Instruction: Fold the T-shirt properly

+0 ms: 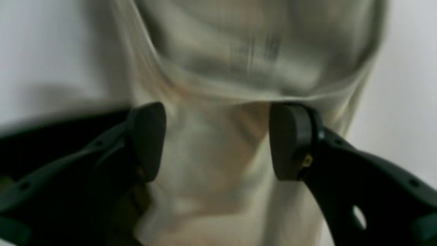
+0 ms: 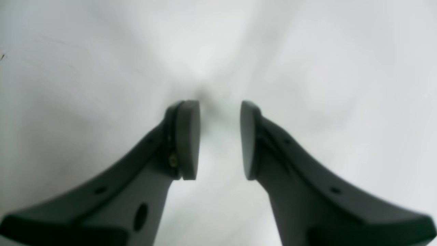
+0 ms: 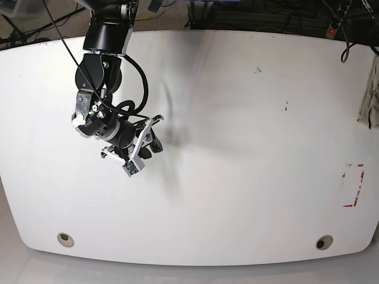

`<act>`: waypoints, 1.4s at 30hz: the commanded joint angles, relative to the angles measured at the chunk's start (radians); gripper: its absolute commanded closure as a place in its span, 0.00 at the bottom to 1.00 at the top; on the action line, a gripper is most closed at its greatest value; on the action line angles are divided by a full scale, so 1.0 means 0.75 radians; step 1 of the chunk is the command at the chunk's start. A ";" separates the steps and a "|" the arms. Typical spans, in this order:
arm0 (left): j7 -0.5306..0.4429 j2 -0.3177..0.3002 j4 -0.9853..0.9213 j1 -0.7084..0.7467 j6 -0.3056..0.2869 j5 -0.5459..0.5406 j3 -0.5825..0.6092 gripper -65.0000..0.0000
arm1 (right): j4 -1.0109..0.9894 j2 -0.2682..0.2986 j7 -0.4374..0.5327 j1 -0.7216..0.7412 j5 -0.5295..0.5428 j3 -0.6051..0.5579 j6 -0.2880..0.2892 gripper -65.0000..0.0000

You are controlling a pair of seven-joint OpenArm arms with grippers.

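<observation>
Fingers first: left fingers [image 1: 148, 140] are spread wide, grasping nothing; the plain beige wrinkled cotton T-shirt [image 1: 239, 68] fills the left wrist view just past the tips, one rolled edge running across right at tip height, all of it badly blurred, so I cannot tell touching from just clear; right fingers [image 2: 187, 140] are part-spread with only the bare white flat surface [image 3: 237, 148] showing in the gap, released too; in the base view the T-shirt [image 3: 370, 97] shows only as a strip at the far right margin, apparently lying on the surface near its edge; the right arm [image 3: 103, 77] sits on the opposite side, well apart from the cloth; the left arm itself is out of the base view; my read is the garment is already folded and set aside there; risks: left closes on a bunched roll and takes several layers, so the shirt comes up twisted and won't stay folded; or it closes on a thin edge only, and the hanging weight pulls the cloth out of the pinch and it drops off the surface out of reach; blur means the cloth or the camera is moving, so a close timed now could miss outright; dragging it one-handed will likely leave it crumpled, since the right fingers are too far off to take a second corner; red tape corner marks [image 3: 354, 185] near that edge, purpose unclear.
</observation>
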 commanded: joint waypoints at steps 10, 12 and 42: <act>-0.051 0.222 0.482 -0.027 0.008 -0.019 0.011 0.33 | 0.091 0.062 0.340 -0.031 -0.262 0.004 0.005 0.72; -0.127 0.294 0.521 -0.063 0.008 -0.019 0.062 0.34 | 0.083 0.058 0.530 -0.072 -0.395 0.012 0.005 0.72; -0.592 0.779 1.047 0.869 0.633 -0.019 0.563 0.34 | 0.011 0.261 1.482 -1.037 -0.229 0.141 -0.307 0.72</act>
